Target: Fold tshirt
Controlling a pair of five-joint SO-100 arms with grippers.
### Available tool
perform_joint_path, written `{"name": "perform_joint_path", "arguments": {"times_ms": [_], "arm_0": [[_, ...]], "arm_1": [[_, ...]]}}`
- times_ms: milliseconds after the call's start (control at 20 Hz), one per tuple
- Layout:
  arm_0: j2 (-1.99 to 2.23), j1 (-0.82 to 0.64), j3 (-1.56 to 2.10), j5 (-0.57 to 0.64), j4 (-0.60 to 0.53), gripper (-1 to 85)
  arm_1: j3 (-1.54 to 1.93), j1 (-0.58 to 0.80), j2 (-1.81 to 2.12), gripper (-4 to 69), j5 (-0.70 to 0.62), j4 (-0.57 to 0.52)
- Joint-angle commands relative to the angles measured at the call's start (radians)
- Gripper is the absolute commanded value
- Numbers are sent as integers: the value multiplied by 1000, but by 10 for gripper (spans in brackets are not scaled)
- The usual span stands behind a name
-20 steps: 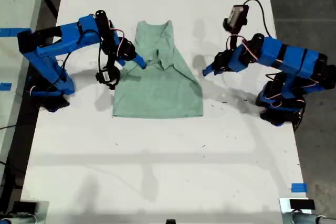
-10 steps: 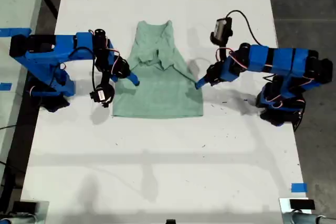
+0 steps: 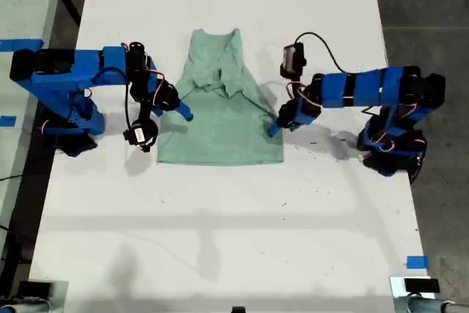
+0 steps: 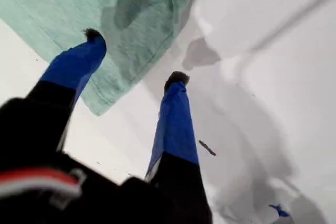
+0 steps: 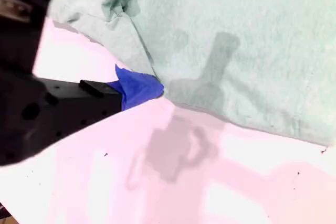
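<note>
Since half a sec ago, the arm on the exterior view's right has stretched further in. My first gripper (image 3: 274, 127) has gone from just off the tshirt's (image 3: 220, 126) edge to right on that edge. The arm on the exterior view's left has hardly shifted; my second gripper (image 3: 185, 113) remains at the opposite edge.

Ext. view: tshirt lies flat on the white table (image 3: 220, 225), neck toward the top of the view and hem toward the bottom. The upper part is folded in and rumpled, so the body widens toward the hem. First gripper is at the cloth edge on the view's right, a little above the hem corner. Second gripper is at the edge on the view's left, approx. level with it. A blue tape scrap (image 3: 416, 262) sits well apart, near the view's lower right.

1st wrist view: first gripper (image 4: 134, 56) has its jaws spread wide, nothing between them. One fingertip (image 4: 93, 36) is over the tshirt (image 4: 63, 3) close to its edge; the other is over bare table (image 4: 262, 77). A hem corner shows near the fingers.

2nd wrist view: second gripper (image 5: 140, 88) shows only one blue tip, right at the tshirt's (image 5: 236, 35) edge where a folded layer ends. Contact unclear. Jaw width can't be told. Rest is bare table (image 5: 157, 182).
</note>
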Motion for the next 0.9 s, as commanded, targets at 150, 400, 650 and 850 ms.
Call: {"name": "perform_joint_path", "arguments": {"times_ms": [150,400,650,850], "arm_0": [[84,-9,32,-5,-12,290],[112,-23,52,-2,-14,288],[114,-28,57,0,-21,288],[117,-29,57,0,-21,287]], "arm_1": [[-166,-15,-181,182,31,-69],[-199,-9,-238,-15,43,-71],[-192,-8,-247,-16,40,-66],[-224,-6,-192,-17,32,63]]}}
